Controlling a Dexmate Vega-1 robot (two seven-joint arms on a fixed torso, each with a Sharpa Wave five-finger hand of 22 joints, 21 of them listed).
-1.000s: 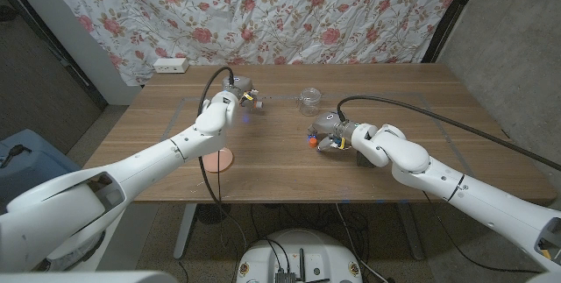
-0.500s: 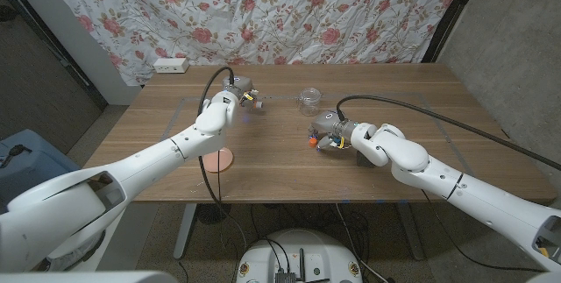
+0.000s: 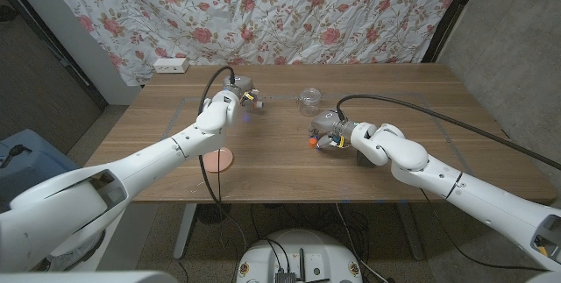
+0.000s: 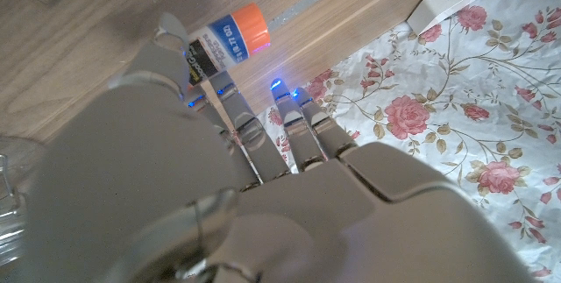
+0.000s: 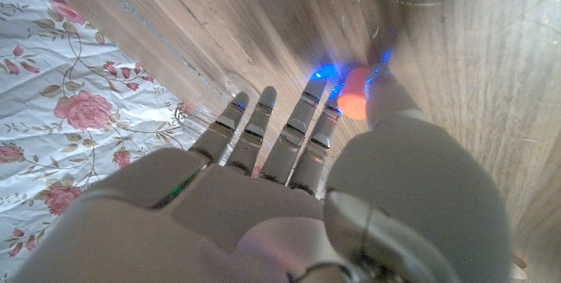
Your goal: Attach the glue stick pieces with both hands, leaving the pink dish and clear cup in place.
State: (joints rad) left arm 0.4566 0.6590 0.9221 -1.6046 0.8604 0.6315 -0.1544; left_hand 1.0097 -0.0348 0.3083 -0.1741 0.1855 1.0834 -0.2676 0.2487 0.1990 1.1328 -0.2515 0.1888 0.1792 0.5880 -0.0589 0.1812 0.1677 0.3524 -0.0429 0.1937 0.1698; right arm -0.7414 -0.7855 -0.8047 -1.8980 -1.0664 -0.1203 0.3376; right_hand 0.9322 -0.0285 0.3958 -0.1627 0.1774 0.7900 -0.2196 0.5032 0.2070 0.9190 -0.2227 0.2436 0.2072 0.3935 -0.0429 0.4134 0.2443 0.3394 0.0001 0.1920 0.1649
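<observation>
My left hand (image 3: pixel 238 90) is up near the far side of the worktop (image 3: pixel 289 165), and in my left wrist view it pinches the glue stick body (image 4: pixel 221 44), white-labelled with an orange end, which juts out past my fingers (image 4: pixel 298 125). My right hand (image 3: pixel 331 134) sits lower near the middle of the worktop, fingers stretched forward, with the small orange cap (image 5: pixel 352 104) between them and the thumb, not yet gripped; in the head view the same cap (image 3: pixel 313 141) shows as an orange dot at the hand's left edge. I think it is still on the wood, but the wrist view is too close and blue-lit to be sure.

The two pieces are well apart, so I judge the joining not yet started. The clear cup (image 3: pixel 308 100) stands between my hands, just beyond the right one, and that is my main worry: bringing the hands together on a straight line could let my knuckles clip it and shift it. The pink dish (image 3: pixel 224 159) lies under my left forearm, near the front edge, and a dropped elbow could drag it. The cap is not held yet; once it is, a skewed meeting with the stick could pop it loose.
</observation>
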